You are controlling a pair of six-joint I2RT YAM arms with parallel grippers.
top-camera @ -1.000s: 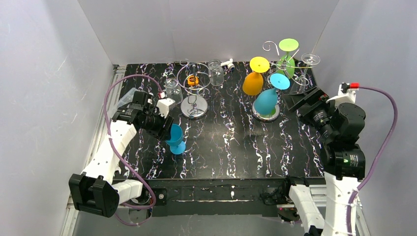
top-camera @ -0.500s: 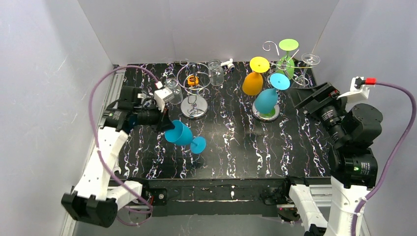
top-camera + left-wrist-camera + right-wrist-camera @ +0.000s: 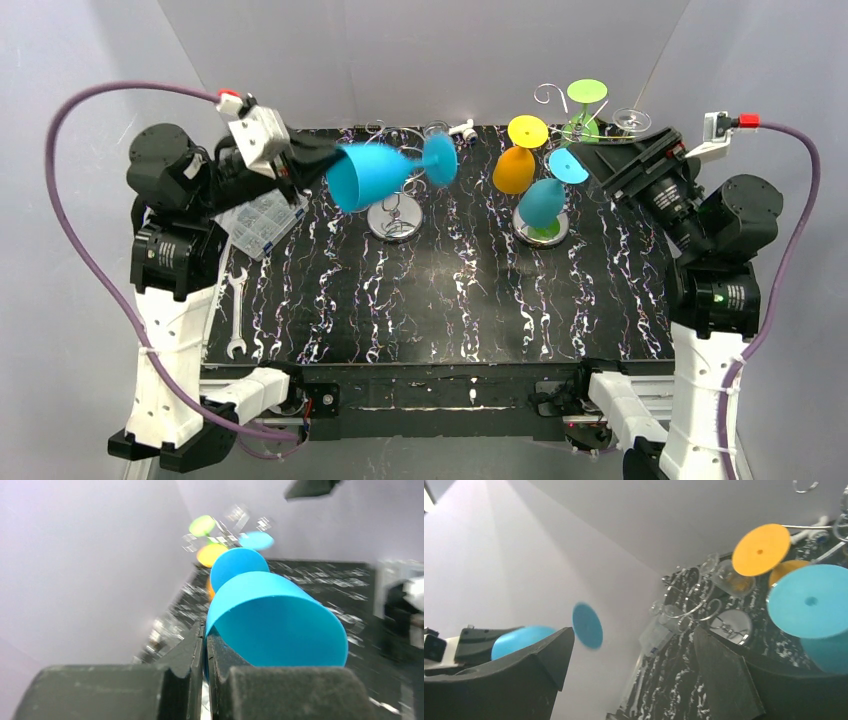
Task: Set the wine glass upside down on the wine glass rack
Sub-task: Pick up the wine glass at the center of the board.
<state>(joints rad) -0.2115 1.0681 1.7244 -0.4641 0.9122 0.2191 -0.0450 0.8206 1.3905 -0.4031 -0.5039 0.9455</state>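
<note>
**Spotter 1:** Above the back-left corner of the worktop [image 3: 450, 300], your left arm stands high. Its elbow is folded and its wrist is turned toward the middle.

**Spotter 2:** Your left gripper [image 3: 305, 165] is pinched tight on the blue wine glass [image 3: 368, 175]. In the left wrist view the rim is caught between the two fingers [image 3: 175, 680]. The glass hangs on its side in the air, clear of the worktop, with the bowl at the gripper and the foot pointing right.

**Spotter 1:** Your right arm is also up, at the right edge, with its wrist leaning toward the back. Your right gripper [image 3: 612, 160] is spread wide and holds nothing.

**Spotter 2:** The wine glass rack [image 3: 546, 93] stands at the back right, well apart from your held glass. Your right gripper sits just beside it.

**Spotter 1:** The rack's arms already carry an orange glass [image 3: 514, 170], a second blue glass [image 3: 541, 203], a green glass [image 3: 585, 92] and a clear glass [image 3: 630, 121], all foot-up. The orange one hangs on the side facing your held glass.

**Spotter 2:** Below your held glass is the shorter loop stand [image 3: 393, 222], partly hidden by the bowl. A clear compartment box [image 3: 258, 222] and a wrench [image 3: 235, 320] lie by the left edge, beside your left arm.
</note>
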